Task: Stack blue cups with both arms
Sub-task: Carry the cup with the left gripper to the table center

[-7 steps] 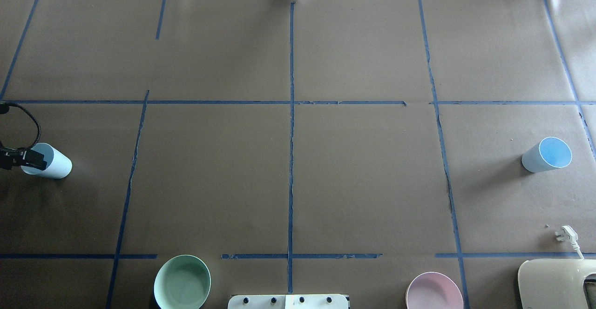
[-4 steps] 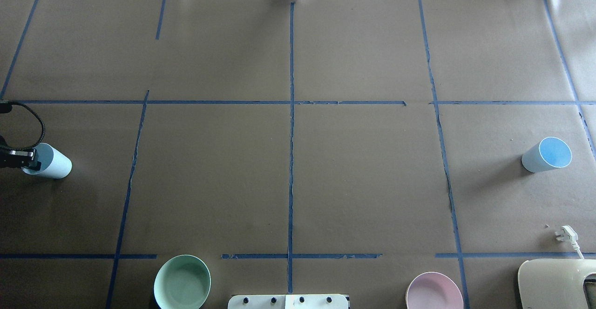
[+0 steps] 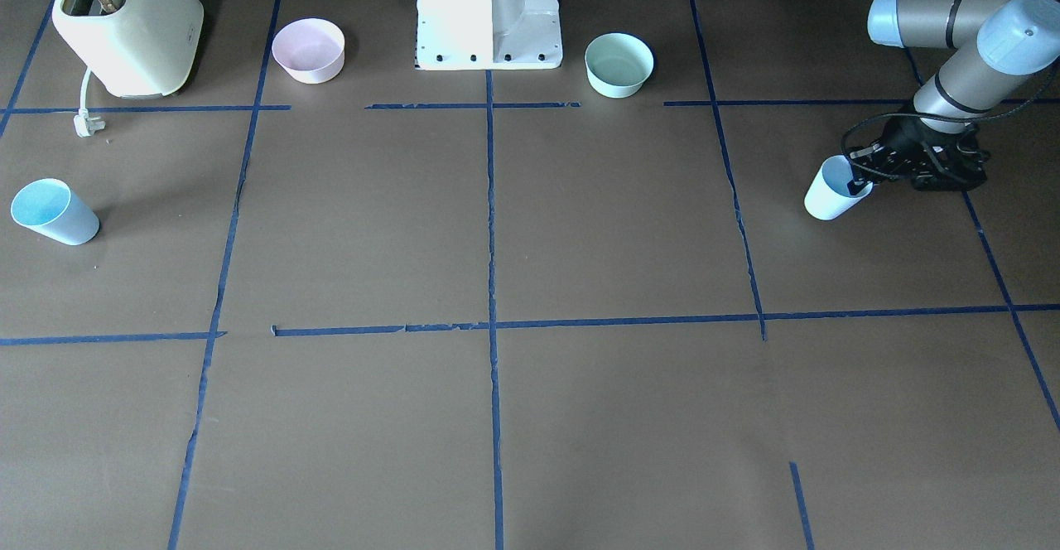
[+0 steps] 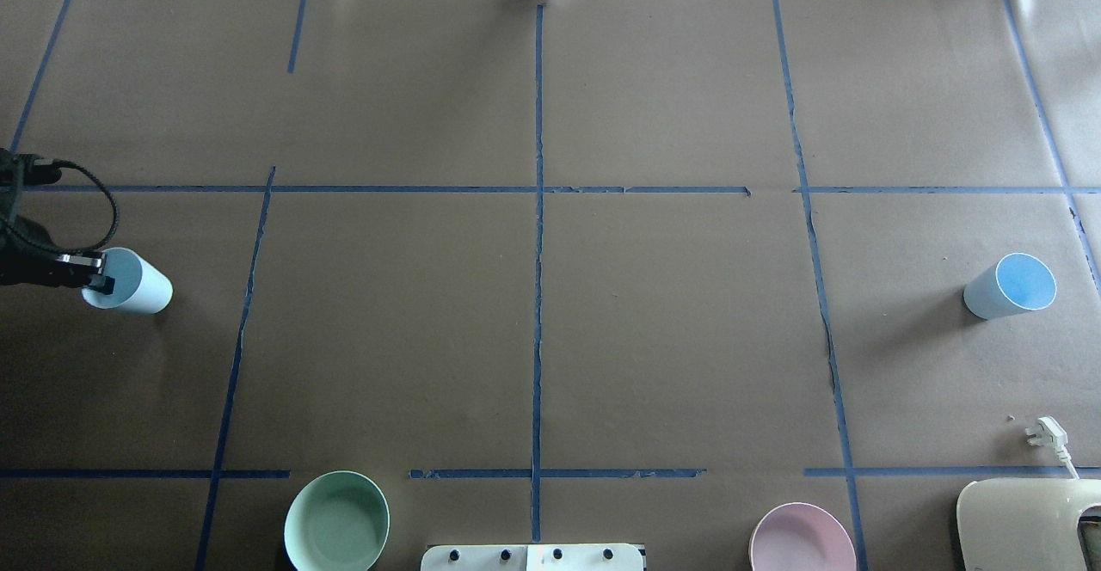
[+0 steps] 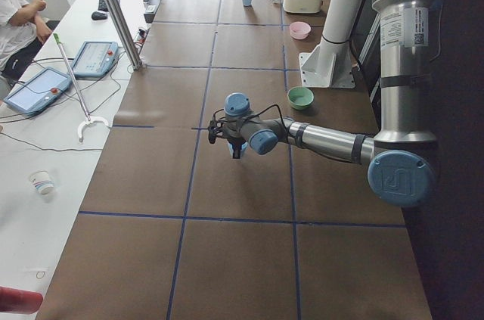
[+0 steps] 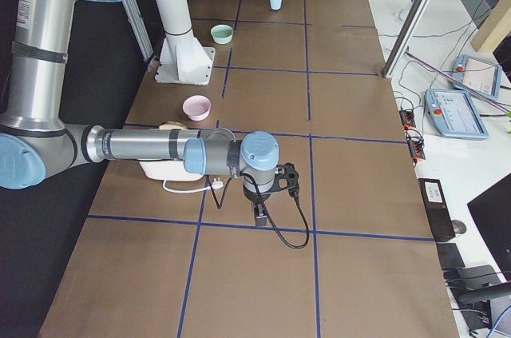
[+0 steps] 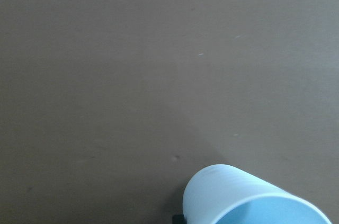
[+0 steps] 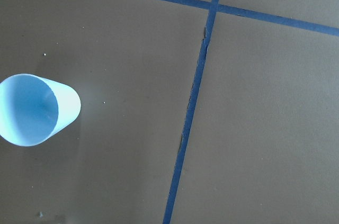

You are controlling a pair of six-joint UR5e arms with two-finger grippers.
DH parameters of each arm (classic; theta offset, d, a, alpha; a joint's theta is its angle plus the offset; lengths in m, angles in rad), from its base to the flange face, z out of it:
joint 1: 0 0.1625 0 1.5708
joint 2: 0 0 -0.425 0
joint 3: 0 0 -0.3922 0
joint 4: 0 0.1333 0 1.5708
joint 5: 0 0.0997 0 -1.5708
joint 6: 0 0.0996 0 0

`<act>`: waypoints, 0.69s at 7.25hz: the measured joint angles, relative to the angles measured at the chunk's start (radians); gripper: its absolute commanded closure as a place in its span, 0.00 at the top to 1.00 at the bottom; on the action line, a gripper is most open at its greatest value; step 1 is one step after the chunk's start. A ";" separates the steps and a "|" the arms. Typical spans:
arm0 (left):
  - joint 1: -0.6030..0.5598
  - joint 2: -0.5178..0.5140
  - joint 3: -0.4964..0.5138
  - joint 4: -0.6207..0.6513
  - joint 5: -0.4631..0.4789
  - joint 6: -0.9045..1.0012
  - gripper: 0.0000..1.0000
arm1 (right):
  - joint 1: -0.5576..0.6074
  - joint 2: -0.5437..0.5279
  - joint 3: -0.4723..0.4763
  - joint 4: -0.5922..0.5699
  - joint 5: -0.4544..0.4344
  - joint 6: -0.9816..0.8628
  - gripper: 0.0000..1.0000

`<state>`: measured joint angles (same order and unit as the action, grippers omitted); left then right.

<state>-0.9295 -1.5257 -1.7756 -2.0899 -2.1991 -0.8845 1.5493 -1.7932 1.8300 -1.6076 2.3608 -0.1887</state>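
Cup (image 4: 133,292) farther inward over taped paper (image 4: 671,339)

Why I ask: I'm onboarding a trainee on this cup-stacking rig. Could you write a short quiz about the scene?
1. True or false: the left pincer grips a blue cup by its rim.
2. Which bowl sits nearer the toaster? A pink bowl, B green bowl.
3. Fill in: the free blue cup has its mouth facing ___.
Key: 1 true; 2 A; 3 up.
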 measured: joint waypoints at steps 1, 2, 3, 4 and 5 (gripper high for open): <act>0.003 -0.094 0.001 0.039 -0.008 -0.016 0.00 | 0.000 0.000 0.000 0.000 0.004 0.000 1.00; 0.027 -0.207 0.010 0.090 -0.009 -0.059 0.00 | 0.000 0.000 0.000 0.000 0.014 -0.001 1.00; 0.077 -0.328 0.021 0.169 -0.005 -0.118 0.00 | 0.000 0.000 0.000 0.000 0.023 -0.001 1.00; 0.140 -0.451 0.038 0.253 0.019 -0.191 0.00 | 0.000 0.000 0.000 0.000 0.028 -0.001 1.00; 0.210 -0.564 0.072 0.306 0.077 -0.271 0.00 | -0.001 0.001 0.000 0.000 0.030 0.000 1.00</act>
<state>-0.7192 -2.0892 -1.7041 -1.7838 -2.1218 -1.1558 1.5483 -1.7926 1.8301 -1.6076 2.3906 -0.1892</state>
